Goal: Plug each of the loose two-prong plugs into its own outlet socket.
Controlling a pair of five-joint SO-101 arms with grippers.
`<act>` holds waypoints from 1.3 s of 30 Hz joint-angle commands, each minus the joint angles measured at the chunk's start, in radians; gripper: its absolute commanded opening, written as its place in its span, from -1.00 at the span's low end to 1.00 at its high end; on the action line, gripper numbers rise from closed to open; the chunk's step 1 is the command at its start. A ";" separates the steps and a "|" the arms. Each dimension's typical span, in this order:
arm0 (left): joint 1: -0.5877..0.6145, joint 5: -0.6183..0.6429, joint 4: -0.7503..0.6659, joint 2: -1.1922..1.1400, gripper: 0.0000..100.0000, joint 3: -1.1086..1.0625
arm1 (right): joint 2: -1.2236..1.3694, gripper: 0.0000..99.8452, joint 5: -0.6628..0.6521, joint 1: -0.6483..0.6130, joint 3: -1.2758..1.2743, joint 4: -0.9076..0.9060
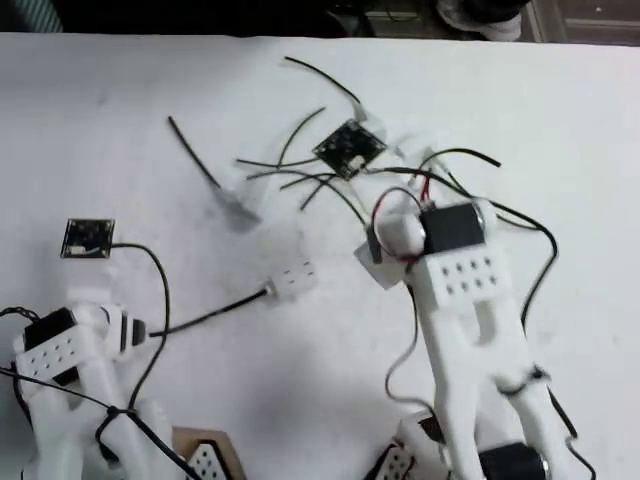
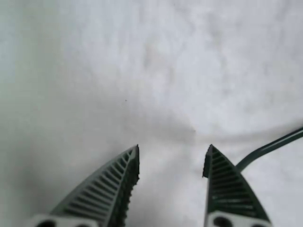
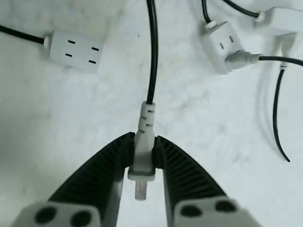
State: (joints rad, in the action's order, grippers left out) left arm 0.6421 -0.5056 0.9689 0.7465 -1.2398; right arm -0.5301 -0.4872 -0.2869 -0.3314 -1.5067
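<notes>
Over the white table the robot's arms carry a dark square board and, farther back, a second dark board.

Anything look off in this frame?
Yes: the right gripper is shut on the white two-prong plug backwards. Its metal prongs point toward the wrist, while the white socket block lies out in front.

White plug on black cord, white outlet socket, black ribbed right gripper, white table.
</notes>
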 commanded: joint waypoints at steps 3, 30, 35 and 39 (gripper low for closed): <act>-0.051 0.003 -0.005 0.025 -0.54 0.080 | -0.237 -0.96 0.038 0.005 0.034 -0.002; -0.769 0.480 0.336 0.070 -0.80 0.646 | -1.032 -0.96 0.606 -0.271 -0.442 0.193; -0.834 0.569 0.371 0.294 -0.82 0.680 | -1.187 -0.96 0.674 -0.272 -0.571 0.297; -0.943 0.577 0.342 0.466 -0.82 0.654 | -1.270 -0.96 0.724 -0.280 -0.652 0.357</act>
State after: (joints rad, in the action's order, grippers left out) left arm -0.2064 0.0545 1.3357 1.0472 -0.6015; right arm -1.7576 0.2033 -0.5508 -0.9559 -1.1999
